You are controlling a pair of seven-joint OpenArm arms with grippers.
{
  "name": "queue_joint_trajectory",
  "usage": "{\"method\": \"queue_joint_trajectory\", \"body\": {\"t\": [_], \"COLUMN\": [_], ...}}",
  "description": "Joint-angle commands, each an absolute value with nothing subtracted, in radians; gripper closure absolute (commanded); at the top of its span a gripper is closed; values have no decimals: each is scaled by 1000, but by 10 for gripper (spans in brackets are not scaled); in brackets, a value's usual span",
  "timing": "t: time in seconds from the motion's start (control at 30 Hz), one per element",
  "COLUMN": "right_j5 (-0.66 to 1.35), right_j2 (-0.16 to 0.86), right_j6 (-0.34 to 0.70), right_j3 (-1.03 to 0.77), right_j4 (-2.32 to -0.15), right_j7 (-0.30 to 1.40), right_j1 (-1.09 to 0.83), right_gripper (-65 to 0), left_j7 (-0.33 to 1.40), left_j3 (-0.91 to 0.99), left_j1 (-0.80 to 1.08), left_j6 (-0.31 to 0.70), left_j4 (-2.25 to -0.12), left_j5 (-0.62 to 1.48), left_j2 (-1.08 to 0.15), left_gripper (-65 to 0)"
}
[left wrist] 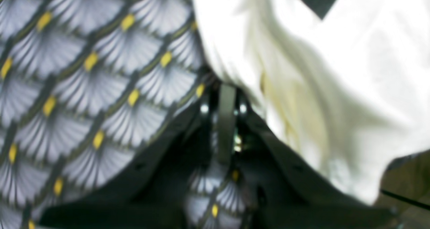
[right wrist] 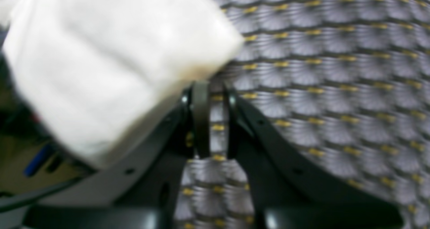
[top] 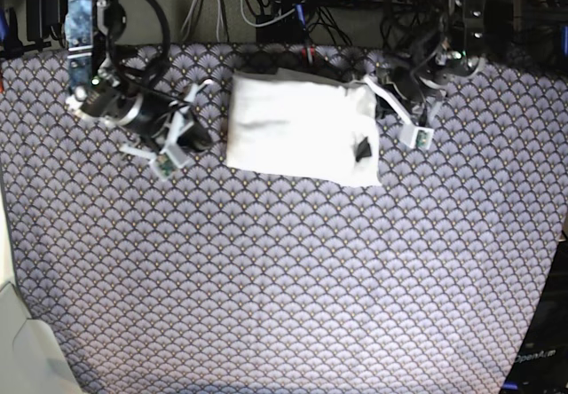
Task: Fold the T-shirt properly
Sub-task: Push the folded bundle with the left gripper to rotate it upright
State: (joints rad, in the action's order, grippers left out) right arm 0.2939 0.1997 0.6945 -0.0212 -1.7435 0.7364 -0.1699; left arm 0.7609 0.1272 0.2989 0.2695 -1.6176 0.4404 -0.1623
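The T-shirt is found folded into a compact white rectangle at about twelve o'clock on the surface, which is covered by a grey fan-patterned cloth with yellow accents. Only plain white fabric is shown; no print can be seen. A small dark mark sits near the packet's right edge in the base view; what it is cannot be told.

The right claw is placed at the packet's nine o'clock side, just beside it. In the right wrist view its fingers are set close together with a narrow gap, through which only the patterned cloth is seen. Nothing is pinched.

The left claw is placed at the packet's three o'clock side. In the left wrist view the fingers are pressed together, and white fabric is bunched immediately beside and above them. Whether a fold of cloth is caught between the tips cannot be told, as the view is blurred.

The folding is judged to be essentially complete, with the step in hand taken to be the shifting of the packet. The near right corner appears slightly loose and uneven. The next move is judged to call for the packet being drawn and turned toward the left claw's side, without its folds being disturbed.
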Motion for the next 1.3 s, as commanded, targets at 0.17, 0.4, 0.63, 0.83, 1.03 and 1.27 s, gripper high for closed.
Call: {"method": "queue_joint_trajectory", "body": {"t": [0.17, 0.4, 0.63, 0.83, 1.03, 1.27], "right_j5": [309, 308, 308, 305, 305, 305], "right_j2": [226, 249, 252, 254, 254, 249], "right_j6": [698, 698, 698, 698, 698, 698], "right_j3": [-68, -73, -73, -73, -73, -65], "right_j4": [-1764, -1762, -1756, -1755, -1753, -1662], "right_j7": [719, 734, 734, 740, 763, 728], "right_j1": [-168, -186, -188, -151, -140, -120], "right_gripper": [-56, -56, -56, -57, -56, -56], "left_j7": [771, 763, 750, 697, 742, 826], "left_j3": [133, 131, 127, 133, 143, 289], "left_j1": [142, -74, -246, -332, -317, -162], "left_j6": [266, 266, 266, 266, 265, 265], "left_j4": [-1488, -1290, -1141, -1102, -1185, -1276], "left_j5": [433, 433, 433, 433, 441, 435], "left_j2": [-128, -71, 25, 33, -104, -143], "left_gripper": [-34, -34, -34, -34, -34, -34]}}
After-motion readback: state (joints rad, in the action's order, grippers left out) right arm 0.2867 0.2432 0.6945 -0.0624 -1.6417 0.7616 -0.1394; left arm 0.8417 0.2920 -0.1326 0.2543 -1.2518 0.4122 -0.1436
